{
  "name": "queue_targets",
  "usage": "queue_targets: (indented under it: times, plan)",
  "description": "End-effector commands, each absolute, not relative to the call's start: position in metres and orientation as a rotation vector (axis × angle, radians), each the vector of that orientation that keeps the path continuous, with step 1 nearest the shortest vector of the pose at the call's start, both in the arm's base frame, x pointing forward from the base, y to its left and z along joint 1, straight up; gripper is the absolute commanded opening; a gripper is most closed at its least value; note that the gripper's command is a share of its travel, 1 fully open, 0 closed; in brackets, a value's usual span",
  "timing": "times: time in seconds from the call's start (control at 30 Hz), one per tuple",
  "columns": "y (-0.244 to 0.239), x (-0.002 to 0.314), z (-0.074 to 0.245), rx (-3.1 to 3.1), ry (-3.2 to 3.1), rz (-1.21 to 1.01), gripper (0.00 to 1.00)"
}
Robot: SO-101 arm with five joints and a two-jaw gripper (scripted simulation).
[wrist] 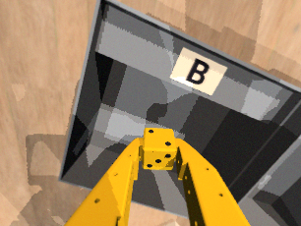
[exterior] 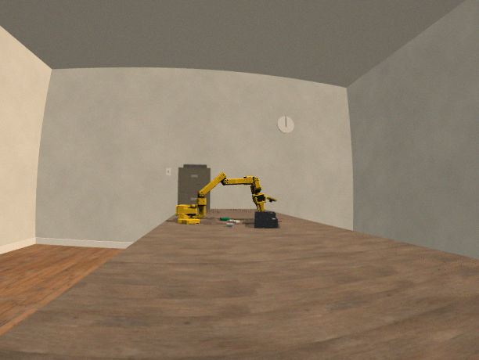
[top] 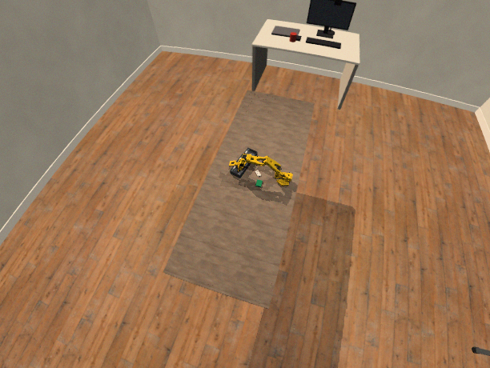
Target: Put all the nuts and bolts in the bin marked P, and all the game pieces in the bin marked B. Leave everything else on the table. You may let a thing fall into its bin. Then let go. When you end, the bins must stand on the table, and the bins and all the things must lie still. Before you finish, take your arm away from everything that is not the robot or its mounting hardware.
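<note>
In the wrist view my gripper (wrist: 158,158) is shut on a yellow die (wrist: 157,148) with black dots. It holds the die above the open dark bin marked B (wrist: 169,128), over its near half. The white B label (wrist: 199,72) sits on the far wall of the bin. A second dark bin (wrist: 277,197) adjoins it at the lower right; its label is hidden. In the top view the yellow arm (top: 264,164) reaches left over the bins (top: 247,164). In the exterior view the gripper (exterior: 261,201) hangs just above the bins (exterior: 266,220).
A green block (top: 259,183) and a small pale piece (top: 258,173) lie on the table between the arm's base (top: 284,178) and the bins. They also show in the exterior view as small things (exterior: 230,221). A desk (top: 306,44) stands far off.
</note>
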State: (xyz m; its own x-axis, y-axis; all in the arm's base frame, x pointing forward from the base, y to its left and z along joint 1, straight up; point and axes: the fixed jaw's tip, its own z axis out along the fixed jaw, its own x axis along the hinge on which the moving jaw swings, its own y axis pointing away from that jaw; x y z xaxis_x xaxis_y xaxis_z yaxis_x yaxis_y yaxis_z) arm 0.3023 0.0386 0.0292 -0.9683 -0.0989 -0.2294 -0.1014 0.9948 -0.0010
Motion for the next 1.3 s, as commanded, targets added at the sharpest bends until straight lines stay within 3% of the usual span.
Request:
queue_targets:
  times: [0.0, 0.93, 1.27]
  plan:
    - [0.0423, 0.3106, 0.0469, -0.143, 2.818, 0.027, 0.00]
    - [0.0424, 0.3108, 0.0390, -0.143, 2.818, 0.027, 0.00]
    - [0.0424, 0.3108, 0.0390, -0.143, 2.818, 0.027, 0.05]
